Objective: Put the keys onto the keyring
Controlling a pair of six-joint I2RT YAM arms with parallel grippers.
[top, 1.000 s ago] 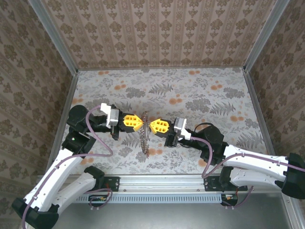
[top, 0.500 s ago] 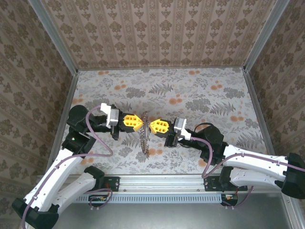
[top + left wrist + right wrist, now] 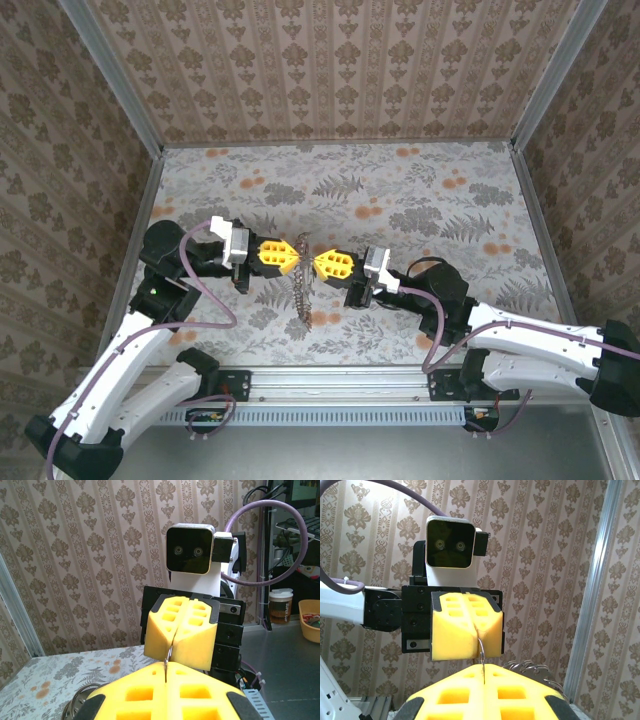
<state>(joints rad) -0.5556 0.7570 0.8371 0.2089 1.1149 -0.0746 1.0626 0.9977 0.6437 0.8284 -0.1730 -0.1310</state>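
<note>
My left gripper (image 3: 296, 256) and right gripper (image 3: 316, 262) meet tip to tip above the middle of the table. Each is shut on the same thin wire of the keyring (image 3: 303, 288), whose grey-brown coiled band hangs down from between them towards the table. In the left wrist view my yellow fingers (image 3: 200, 695) pinch the wire (image 3: 170, 655), with the other gripper's yellow pads (image 3: 200, 635) right behind. The right wrist view shows the wire (image 3: 481, 650) from the other side, with metal coils (image 3: 535, 669) to the right. The keys are too small to tell apart from the band.
The table (image 3: 420, 200) has a floral cover and is fenced by patterned walls with metal corner posts (image 3: 110, 80). Purple cables (image 3: 215, 300) loop off both arms. A small dark bit (image 3: 324, 318) lies on the cover by the band's low end.
</note>
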